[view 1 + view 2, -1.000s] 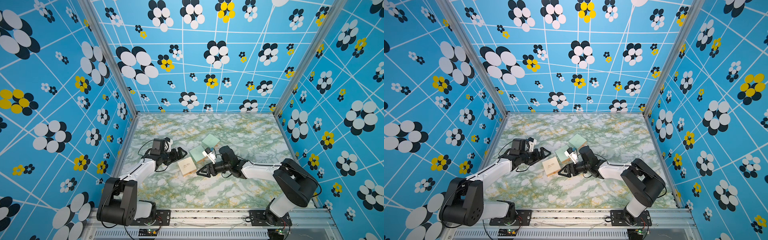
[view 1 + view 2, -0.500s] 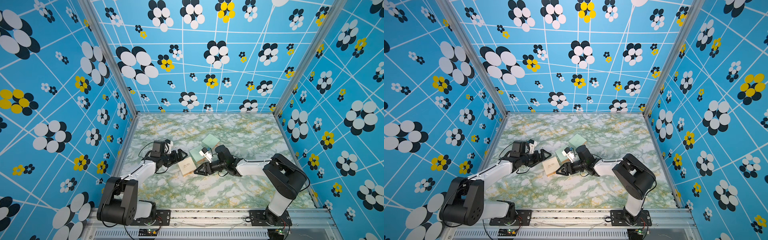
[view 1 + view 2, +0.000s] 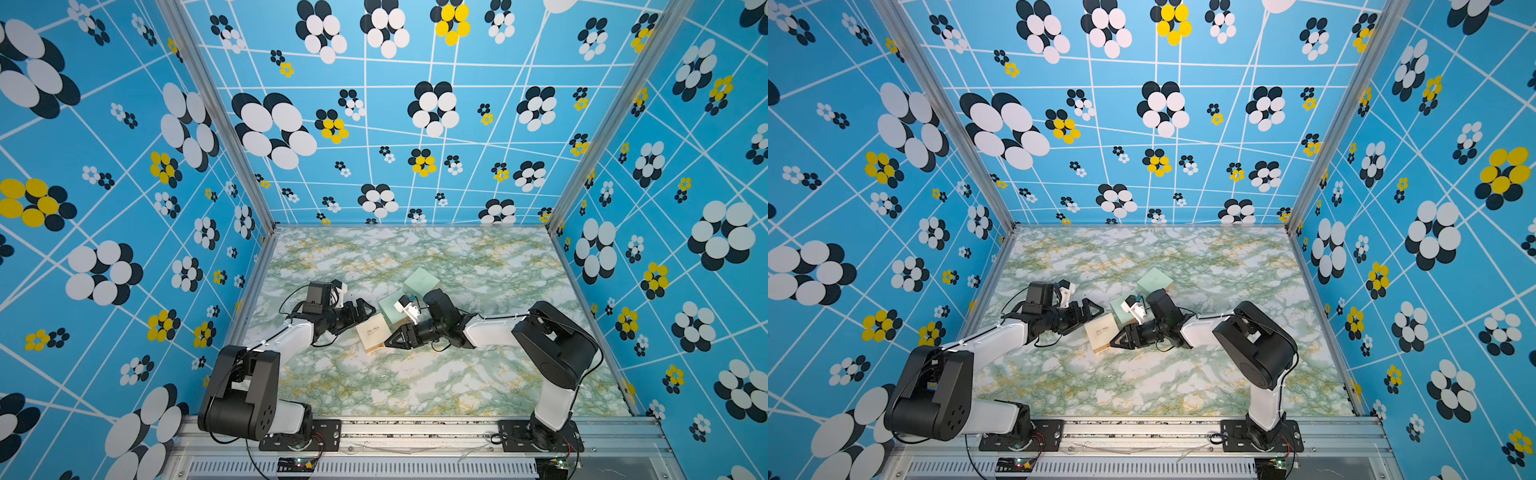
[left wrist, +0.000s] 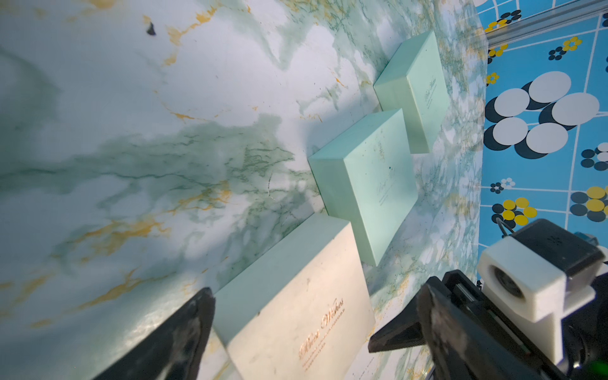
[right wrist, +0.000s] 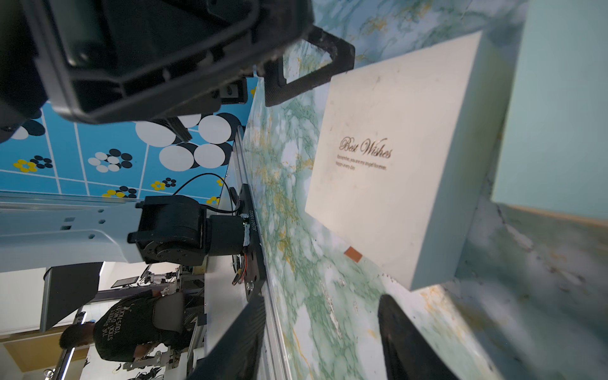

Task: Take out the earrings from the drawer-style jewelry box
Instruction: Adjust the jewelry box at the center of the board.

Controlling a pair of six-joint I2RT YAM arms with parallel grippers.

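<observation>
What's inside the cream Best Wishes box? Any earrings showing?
The cream box is shut, drawer not pulled out, so its inside is hidden. Only a small copper tab shows at its edge. No earrings visible in any view.

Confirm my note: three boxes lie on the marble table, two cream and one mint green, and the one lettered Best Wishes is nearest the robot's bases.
The colours are swapped. The left wrist view shows one cream box and two mint green: the middle box and the far box. The rest holds: three boxes on the marble table, the Best Wishes one nearest the robot's bases.
</observation>
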